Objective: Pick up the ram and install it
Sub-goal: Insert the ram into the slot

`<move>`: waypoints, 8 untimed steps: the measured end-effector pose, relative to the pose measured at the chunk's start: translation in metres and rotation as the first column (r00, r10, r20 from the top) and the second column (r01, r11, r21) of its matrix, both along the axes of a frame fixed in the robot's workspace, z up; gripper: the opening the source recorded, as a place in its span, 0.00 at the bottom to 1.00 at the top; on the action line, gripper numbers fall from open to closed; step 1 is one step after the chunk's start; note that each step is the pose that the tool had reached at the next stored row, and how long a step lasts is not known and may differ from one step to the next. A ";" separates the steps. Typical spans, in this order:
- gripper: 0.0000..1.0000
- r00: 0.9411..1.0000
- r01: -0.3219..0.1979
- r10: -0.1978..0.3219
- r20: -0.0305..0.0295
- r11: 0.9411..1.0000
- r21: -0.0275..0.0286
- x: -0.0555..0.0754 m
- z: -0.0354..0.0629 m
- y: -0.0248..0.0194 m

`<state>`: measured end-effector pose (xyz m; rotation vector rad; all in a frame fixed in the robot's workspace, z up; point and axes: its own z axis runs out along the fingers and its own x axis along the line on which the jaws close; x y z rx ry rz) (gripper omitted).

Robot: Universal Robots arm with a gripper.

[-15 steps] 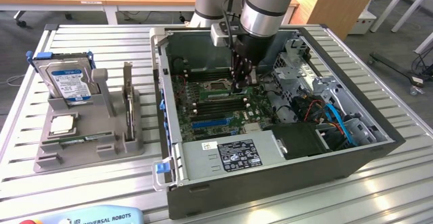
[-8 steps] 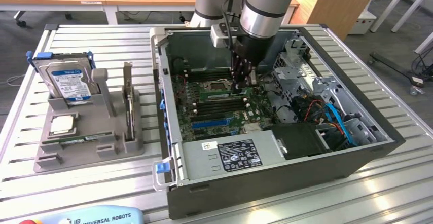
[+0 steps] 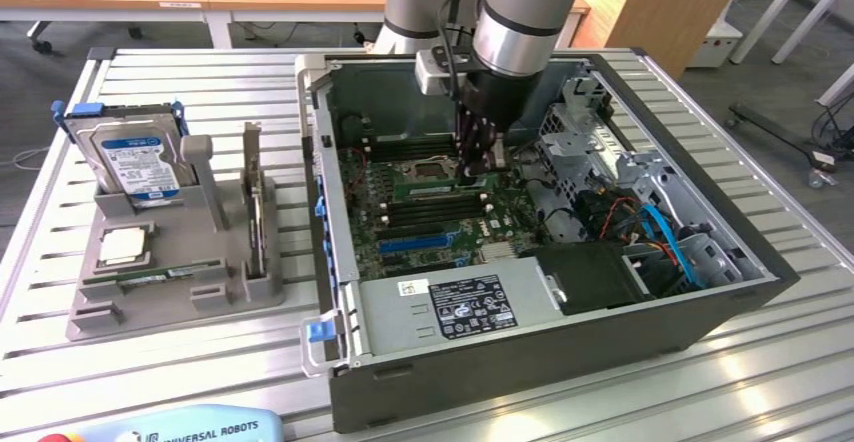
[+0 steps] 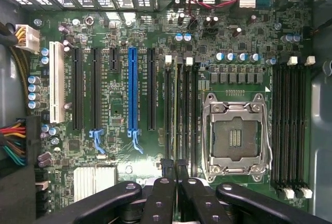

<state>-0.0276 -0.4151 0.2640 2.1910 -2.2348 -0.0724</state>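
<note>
My gripper (image 4: 174,166) is down inside the open computer case (image 3: 534,332), over the memory slots (image 4: 187,115) beside the empty processor socket (image 4: 236,136). Its two black fingers stand almost together. Between them runs the ram (image 4: 175,110), seen edge-on as a thin green strip lying along one slot, in it or just above it. In the exterior view the gripper (image 3: 477,170) hangs upright over the motherboard's middle, with the ram visible as a green strip at its fingertips.
A grey holder (image 3: 80,312) on the slatted table at the exterior view's left carries a hard drive (image 3: 134,162), a silver chip (image 3: 123,245), an upright card (image 3: 251,202) and another green stick (image 3: 163,280). Cables and a drive cage (image 3: 601,152) crowd the case's right side.
</note>
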 end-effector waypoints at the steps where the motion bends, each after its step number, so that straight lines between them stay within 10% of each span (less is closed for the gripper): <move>1: 0.12 1.000 0.000 0.000 0.000 1.000 0.000 0.000 -0.0006 0.0000; 8: 0.12 1.000 0.000 0.000 0.000 1.000 0.000 0.000 -0.0048 0.0000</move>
